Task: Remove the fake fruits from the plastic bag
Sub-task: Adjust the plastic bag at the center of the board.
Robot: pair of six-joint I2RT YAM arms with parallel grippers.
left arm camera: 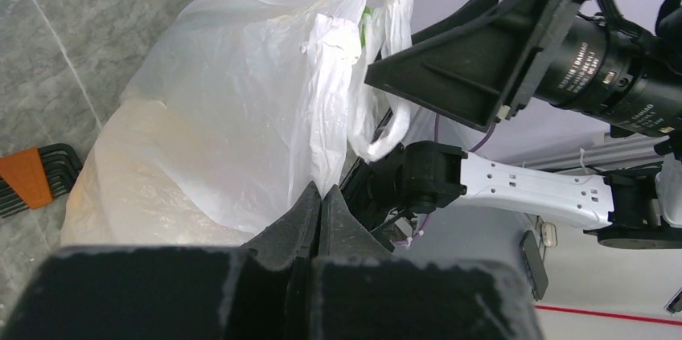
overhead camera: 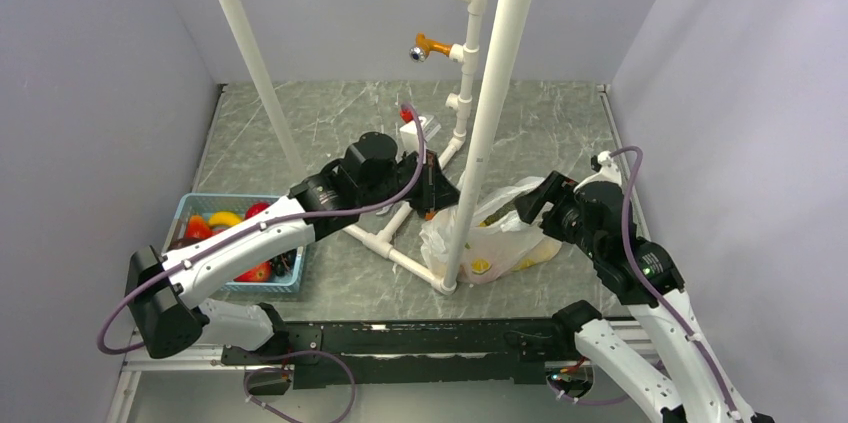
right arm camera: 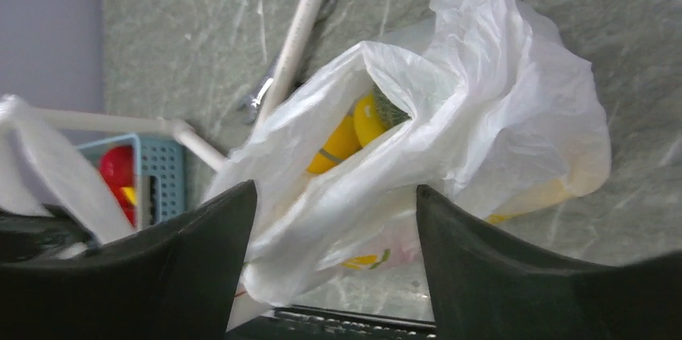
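Plastic bag [overhead camera: 495,233]: slumped on worktop [overhead camera: 330,123], 4 o'clock of centre; thin, limp film.
Fake fruits [right arm camera: 354,127]: inside its open mouth; likely light, slick, rigid; pinch across middle.
Left hand [left arm camera: 320,198]: closed against film; grip unclear.
Right hand [right arm camera: 334,276]: open, above mouth.

Crumpled white plastic bag [right arm camera: 499,91], mouth gaping, yellow and green fake fruits [right arm camera: 358,127] inside
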